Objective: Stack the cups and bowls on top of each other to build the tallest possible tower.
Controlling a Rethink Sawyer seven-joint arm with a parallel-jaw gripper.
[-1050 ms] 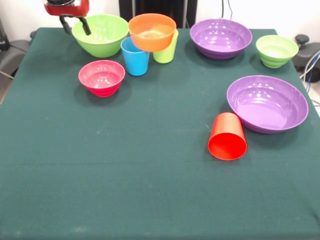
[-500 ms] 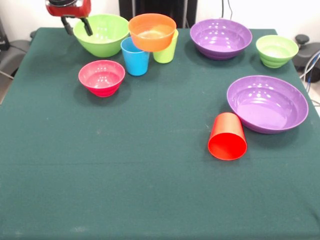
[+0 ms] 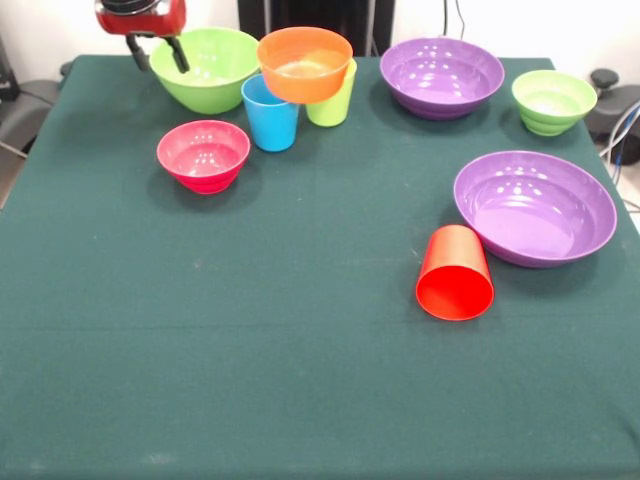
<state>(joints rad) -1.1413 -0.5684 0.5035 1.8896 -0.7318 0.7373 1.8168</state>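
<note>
Open tool (image 3: 160, 55), fingers spread and empty, at the rim of the large lime green bowl (image 3: 208, 70). Beyond that bowl from the tool, the orange bowl (image 3: 304, 64) sits atop the blue cup (image 3: 270, 113) and green cup (image 3: 332, 100); the pink bowl (image 3: 203, 155) lies nearer the counter (image 3: 250, 350) centre.

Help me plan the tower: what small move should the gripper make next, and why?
Probably lower the open gripper a little onto the near rim of the large lime green bowl. Its fingers already straddle that rim at the bowl's left side, nothing is held yet, and this wide bowl would suit a tower's base.
</note>
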